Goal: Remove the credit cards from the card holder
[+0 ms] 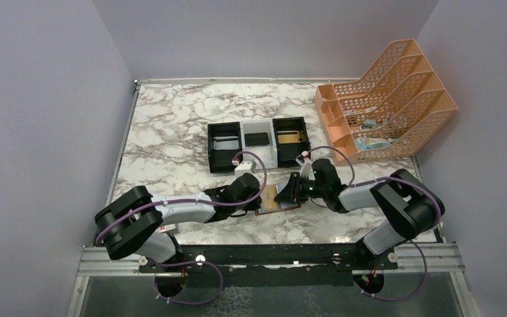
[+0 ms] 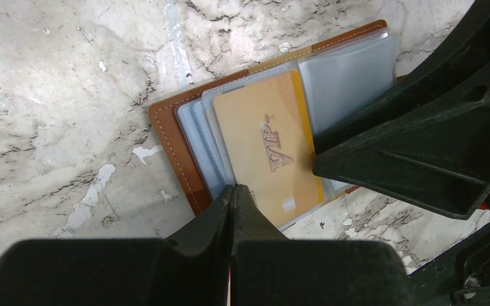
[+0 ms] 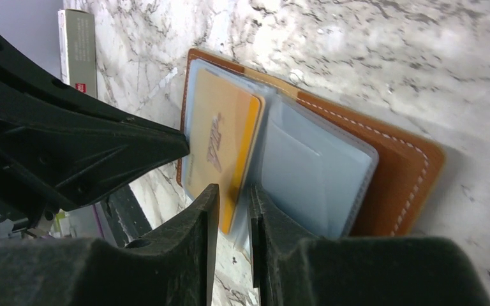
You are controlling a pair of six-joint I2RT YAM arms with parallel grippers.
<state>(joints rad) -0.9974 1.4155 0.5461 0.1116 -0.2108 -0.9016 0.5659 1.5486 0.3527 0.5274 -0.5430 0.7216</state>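
Card holder (image 2: pixel 171 137), a brown leather bifold with white stitching, lies open and flat on the white-and-grey marbled table (image 2: pixel 57 95), between the two grippers near the front edge. Its clear blue-grey plastic sleeves (image 2: pixel 348 76) are fanned out across it.

A gold plastic credit card (image 2: pixel 265 146), printed "VIP", lies on top of the sleeves. From these views I cannot tell whether it sits inside a sleeve or loose on it.

Left gripper (image 2: pixel 233 191): jaws fully closed, nothing between them. The closed tip is down at the left side of the holder, at the gold card's left long side.

Right gripper (image 3: pixel 233 194): jaws stand a narrow gap apart. In the right wrist view the card's near edge lines up with that gap. I cannot tell whether either finger presses on it. In the left wrist view the right gripper's tip sits at the card's long side.

Behind the holder I see a three-compartment tray (image 1: pixel 210 148), black-white-black. A dark card (image 1: pixel 257 139) lies in the white middle compartment, a gold-tan card (image 1: pixel 289 137) in the right black one.

Orange plastic file rack (image 1: pixel 396 86) sits at the far right corner, well apart.
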